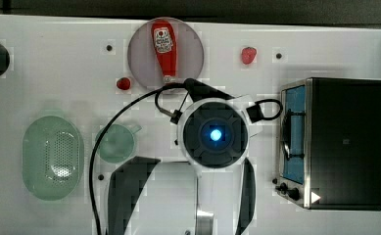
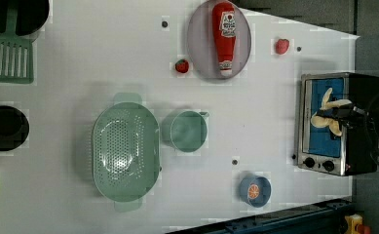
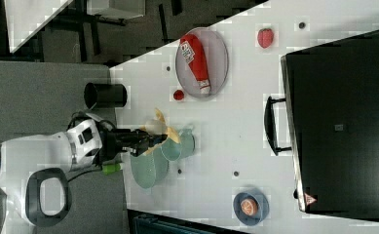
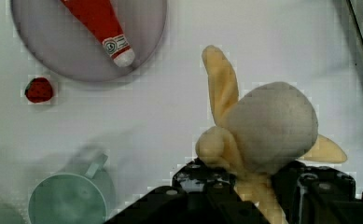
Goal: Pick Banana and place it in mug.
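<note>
My gripper (image 4: 253,189) is shut on the banana (image 4: 263,130), a pale yellow peeled fruit with spread peel lobes, and holds it up above the white table. From the side, the banana (image 3: 161,129) hangs at the gripper (image 3: 148,139) near the teal mug (image 3: 181,145). In the left view the banana (image 2: 329,115) shows in front of the oven. The mug (image 1: 115,143) stands upright and empty beside the colander, to the top view's left of my wrist (image 1: 215,134). In the wrist view the mug (image 4: 67,200) lies off to one side of the banana, not under it.
A pale green colander (image 2: 124,152) stands next to the mug. A ketchup bottle (image 2: 224,36) lies on a grey plate (image 2: 199,44), with strawberries (image 2: 181,66) (image 2: 282,46) nearby. A toaster oven (image 1: 342,142) stands at the top view's right. A blue dish (image 2: 255,190) holds an orange slice.
</note>
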You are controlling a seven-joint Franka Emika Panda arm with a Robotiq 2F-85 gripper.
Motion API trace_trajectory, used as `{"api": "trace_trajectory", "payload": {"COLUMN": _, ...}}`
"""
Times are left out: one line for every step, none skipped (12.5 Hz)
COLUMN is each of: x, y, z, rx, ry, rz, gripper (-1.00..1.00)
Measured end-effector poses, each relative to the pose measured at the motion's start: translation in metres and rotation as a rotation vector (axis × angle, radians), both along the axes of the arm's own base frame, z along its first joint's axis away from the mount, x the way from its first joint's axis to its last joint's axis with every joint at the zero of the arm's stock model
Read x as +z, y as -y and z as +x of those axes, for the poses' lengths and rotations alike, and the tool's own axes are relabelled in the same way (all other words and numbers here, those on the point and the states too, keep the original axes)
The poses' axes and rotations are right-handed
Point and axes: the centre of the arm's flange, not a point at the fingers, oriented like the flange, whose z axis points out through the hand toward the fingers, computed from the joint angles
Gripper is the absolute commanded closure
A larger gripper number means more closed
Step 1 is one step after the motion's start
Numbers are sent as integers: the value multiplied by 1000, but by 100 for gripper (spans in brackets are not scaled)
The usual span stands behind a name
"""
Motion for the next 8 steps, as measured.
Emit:
{"api": "trace_trajectory", "payload": {"x": 7, "y": -5, "z": 0, "rx": 7, "ry": 18, "rz": -3, "gripper": 42}}
{"api": "trace_trajectory", "payload": {"x": 7, "y": -17, "z": 0, "rx": 33, "ry": 25, "rz": -20, "gripper": 42}}
{"api": "trace_trajectory", "payload": {"x": 1, "y": -35, "z": -2, "rx": 56, "ry": 11, "rz": -7, "gripper": 42}}
{"api": "trace_trajectory", "payload": {"x": -5, "y": -56, "z": -6, "rx": 90, "ry": -2, "rz": -3, "gripper": 42}}
{"api": "trace_trajectory", "payload": {"x": -11, "y": -83, "z": -9, "rx": 143, "ry": -21, "rz": -13, "gripper": 42}}
{"api": "trace_trajectory", "payload": {"x": -18, "y": -115, "z": -10, "rx": 210, "ry": -45, "rz": -27, "gripper": 42}}
{"api": "trace_trajectory", "payload": {"x": -27, "y": -149, "z": -14, "rx": 283, "ry": -56, "rz": -40, "gripper": 42}}
{"api": "trace_trajectory", "payload": {"x": -36, "y": -180, "z": -22, "rx": 333, "ry": -65, "rz": -50, "gripper": 42}}
